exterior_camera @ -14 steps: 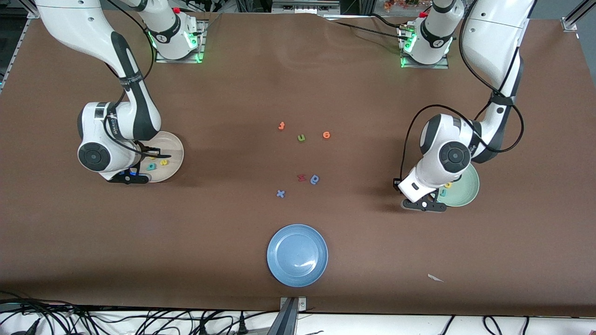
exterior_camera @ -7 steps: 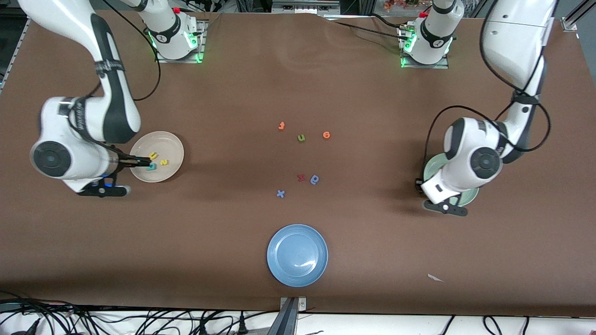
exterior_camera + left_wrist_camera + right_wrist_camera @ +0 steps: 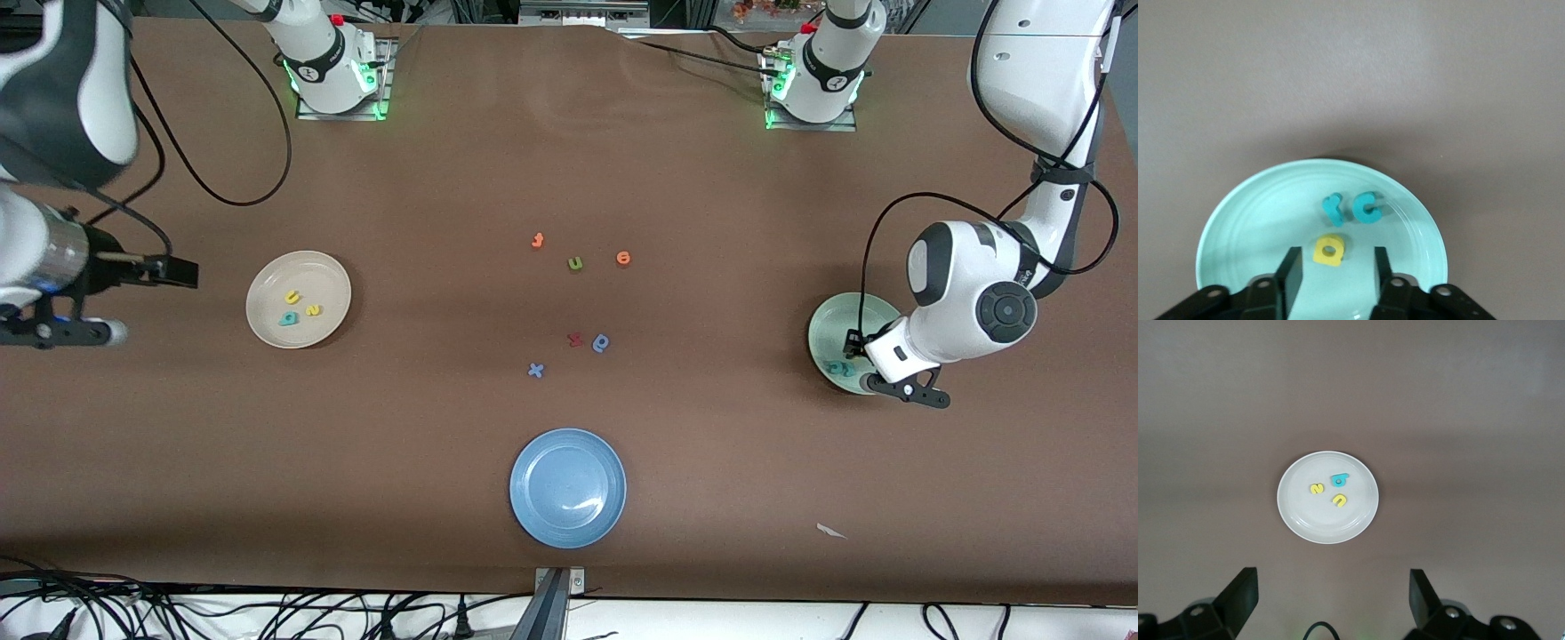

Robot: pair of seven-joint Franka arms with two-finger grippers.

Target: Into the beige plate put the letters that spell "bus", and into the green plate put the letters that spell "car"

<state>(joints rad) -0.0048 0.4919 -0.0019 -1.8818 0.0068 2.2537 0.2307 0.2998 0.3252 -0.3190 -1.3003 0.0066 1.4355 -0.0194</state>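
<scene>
While both arms were raised off the table, all six task letters lay inside their plates. The beige plate, round, shallow and cream-coloured, sat toward the right arm's end of the table and held the teal "b", the yellow "u" and the yellow "s", small foam shapes grouped close together but apart from one another near its middle. The right gripper hung high over bare table just beside that plate, its jaws spread wide with nothing between them.

The green plate, a pale mint disc with faint concentric rings, sat toward the left arm's end of the table. It held the teal "r" and teal "c" side by side, with the yellow "a" just beside them. The left gripper hovered low over this plate, jaws apart and empty, the "a" lying on the plate in line with the gap between them.

A blue plate lay nearest the front camera, and spare orange, green, red and blue letters were scattered at mid-table.
</scene>
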